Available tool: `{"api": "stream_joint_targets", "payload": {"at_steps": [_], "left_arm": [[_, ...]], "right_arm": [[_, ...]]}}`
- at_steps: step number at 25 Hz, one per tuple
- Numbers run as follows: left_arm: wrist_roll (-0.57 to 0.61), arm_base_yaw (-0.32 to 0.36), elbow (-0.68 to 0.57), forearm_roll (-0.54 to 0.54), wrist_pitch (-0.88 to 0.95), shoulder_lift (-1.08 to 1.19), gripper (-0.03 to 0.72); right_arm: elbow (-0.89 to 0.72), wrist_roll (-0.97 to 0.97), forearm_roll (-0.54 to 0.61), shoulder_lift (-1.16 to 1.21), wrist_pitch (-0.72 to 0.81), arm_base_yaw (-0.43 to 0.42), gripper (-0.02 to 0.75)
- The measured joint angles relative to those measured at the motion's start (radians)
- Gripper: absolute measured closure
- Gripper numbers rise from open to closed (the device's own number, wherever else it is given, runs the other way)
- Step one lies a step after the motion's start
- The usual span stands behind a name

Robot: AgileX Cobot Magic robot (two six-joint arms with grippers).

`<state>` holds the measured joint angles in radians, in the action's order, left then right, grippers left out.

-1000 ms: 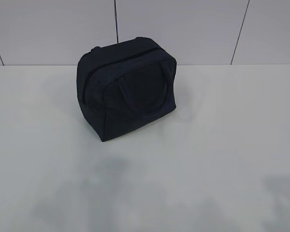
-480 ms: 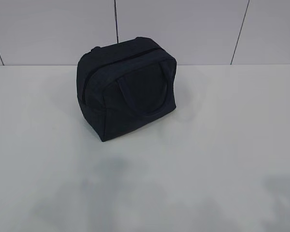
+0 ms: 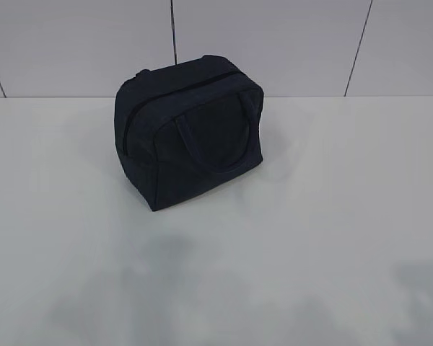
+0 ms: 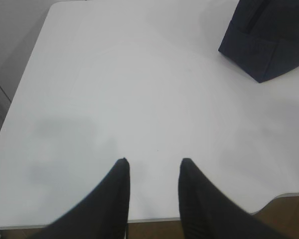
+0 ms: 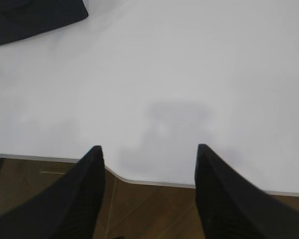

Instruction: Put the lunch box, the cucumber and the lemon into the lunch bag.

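dark navy lunch bag (image 3: 187,130) stands upright and alone toward the back of a white table (image 3: 332,216).

boxy and made of fabric, it sits turned at an angle, one corner nearest the exterior camera. a loop handle lies flat against its facing side. the top zipper looks closed. each wrist view catches only a corner of it.

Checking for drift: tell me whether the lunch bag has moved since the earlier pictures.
No. The lunch bag keeps its place against the wall seam behind it.
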<state>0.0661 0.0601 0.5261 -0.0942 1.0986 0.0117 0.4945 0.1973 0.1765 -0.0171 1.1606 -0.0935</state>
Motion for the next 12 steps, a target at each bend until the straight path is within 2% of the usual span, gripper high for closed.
{"api": "stream_joint_targets", "payload": {"at_steps": [12], "left_arm": [[0.0,0.0,0.0,0.0,0.0,0.0,0.453]], "right_arm": [[0.0,0.0,0.0,0.0,0.0,0.0,0.305]]}}
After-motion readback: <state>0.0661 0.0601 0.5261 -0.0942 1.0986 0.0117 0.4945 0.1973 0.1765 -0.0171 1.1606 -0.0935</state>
